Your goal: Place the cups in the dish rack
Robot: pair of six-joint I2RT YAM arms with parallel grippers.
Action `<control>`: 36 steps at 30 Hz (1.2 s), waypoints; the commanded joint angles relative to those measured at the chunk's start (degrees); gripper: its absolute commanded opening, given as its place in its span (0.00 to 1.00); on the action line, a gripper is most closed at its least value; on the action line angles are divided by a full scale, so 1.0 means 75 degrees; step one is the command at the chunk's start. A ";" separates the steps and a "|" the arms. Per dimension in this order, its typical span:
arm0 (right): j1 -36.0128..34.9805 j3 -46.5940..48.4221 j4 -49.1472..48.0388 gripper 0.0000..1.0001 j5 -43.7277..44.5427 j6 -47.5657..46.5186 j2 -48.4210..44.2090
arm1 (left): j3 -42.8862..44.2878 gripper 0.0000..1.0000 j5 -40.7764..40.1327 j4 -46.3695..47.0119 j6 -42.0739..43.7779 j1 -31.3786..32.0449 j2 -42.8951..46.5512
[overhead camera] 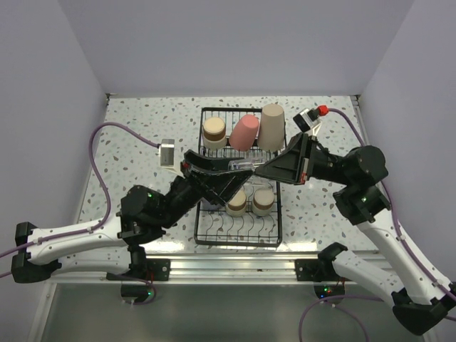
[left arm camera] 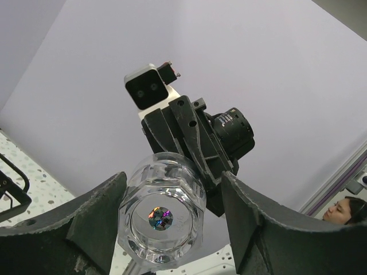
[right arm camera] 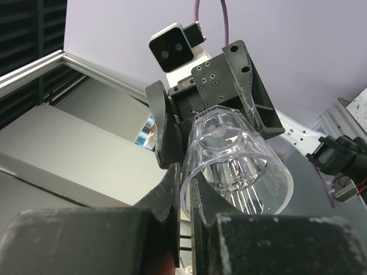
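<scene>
The tiny clear glass (overhead camera: 244, 165) hangs in the air over the black wire dish rack (overhead camera: 239, 239), between my two grippers. My right gripper (overhead camera: 261, 169) is shut on the glass's rim wall (right arm camera: 241, 166), its fingertips (right arm camera: 186, 183) pinching it. My left gripper (overhead camera: 235, 168) is open, with a finger on each side of the glass's base (left arm camera: 163, 215) and a gap on the right side. In the rack's far section stand a tan cup (overhead camera: 214, 130), a pink cup (overhead camera: 244, 132) and a tall beige cup (overhead camera: 271, 127). Two short tan cups (overhead camera: 237, 202) (overhead camera: 263, 199) sit mid-rack. The lavender cup is hidden.
A small white box (overhead camera: 168, 152) with a purple cable sits on my left arm's wrist, above the speckled table. Walls close in the left, back and right sides. The lower tine section at the rack's near end holds curved wires. A person's head (left arm camera: 338, 209) shows beyond the workcell.
</scene>
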State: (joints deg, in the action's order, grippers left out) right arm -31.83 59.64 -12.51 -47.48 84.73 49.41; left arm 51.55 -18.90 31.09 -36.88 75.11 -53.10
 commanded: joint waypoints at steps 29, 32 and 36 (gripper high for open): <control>0.0037 -0.0182 0.0565 0.00 0.0882 -0.0386 -0.0658 | 0.0029 0.59 0.0410 -0.0501 -0.0461 0.0087 0.0471; 0.0026 -0.0194 0.0928 0.00 0.0952 -0.0620 -0.0810 | 0.0017 0.78 0.0433 -0.0454 -0.0438 0.0087 0.0471; 0.0038 -0.0229 0.1106 0.00 0.1069 -0.0680 -0.0939 | 0.0041 0.81 0.0492 -0.0396 -0.0438 0.0087 0.0412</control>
State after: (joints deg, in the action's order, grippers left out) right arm -31.81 57.93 -5.89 -41.82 81.93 43.38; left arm 51.40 -16.23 25.23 -39.90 75.42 -50.78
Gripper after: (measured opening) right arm 0.059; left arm 0.810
